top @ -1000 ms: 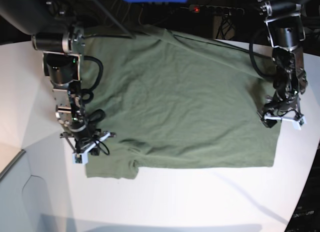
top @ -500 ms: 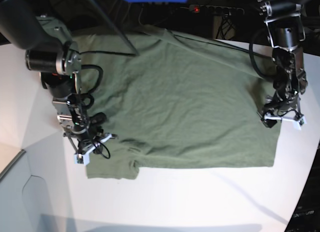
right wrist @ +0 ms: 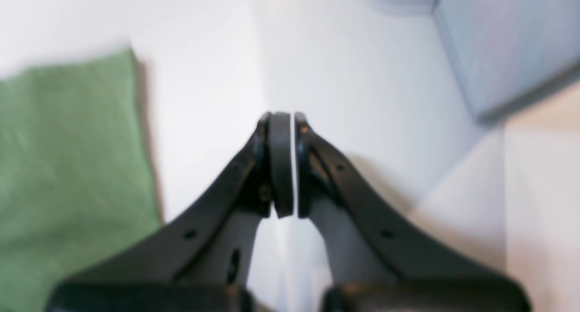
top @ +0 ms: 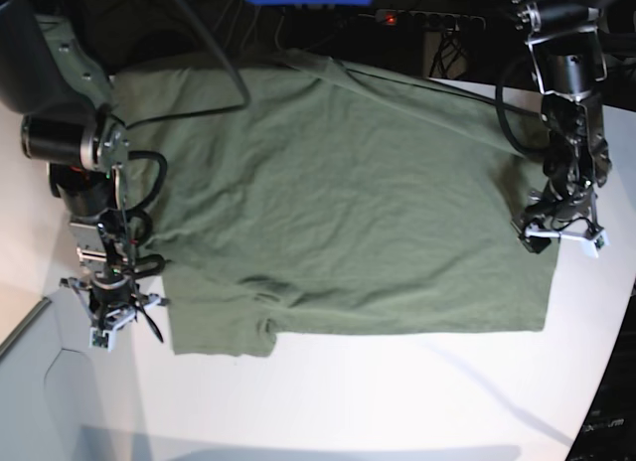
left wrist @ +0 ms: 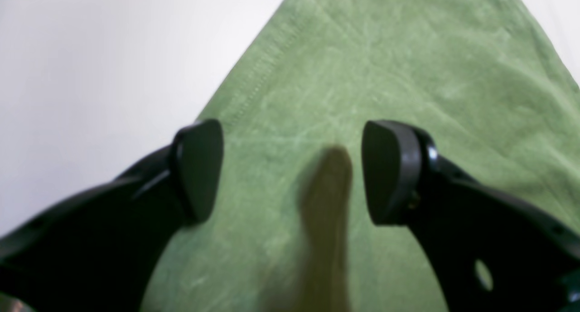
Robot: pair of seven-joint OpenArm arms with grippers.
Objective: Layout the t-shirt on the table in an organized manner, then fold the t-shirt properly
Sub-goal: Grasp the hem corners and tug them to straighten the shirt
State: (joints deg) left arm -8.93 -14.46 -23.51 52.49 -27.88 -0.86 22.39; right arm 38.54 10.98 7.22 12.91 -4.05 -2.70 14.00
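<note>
The t-shirt [top: 348, 203] lies spread flat on the table [top: 397, 401]. Just off its near sleeve, over bare tabletop, the right gripper [right wrist: 285, 167] has its jaws pressed together on nothing. At the shirt's opposite side edge, the left gripper [left wrist: 292, 171] hangs over the fabric, jaws wide apart and empty.

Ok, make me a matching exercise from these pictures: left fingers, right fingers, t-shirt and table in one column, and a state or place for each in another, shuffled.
Column one:
1. left fingers
2. right fingers
3. t-shirt
4. table

Column two:
A. white, bearing the garment
B. spread apart over green cloth
C. olive green, laid out flat
D. pressed together over bare white surface, beside the sleeve

Pairs: 1-B, 2-D, 3-C, 4-A
</note>
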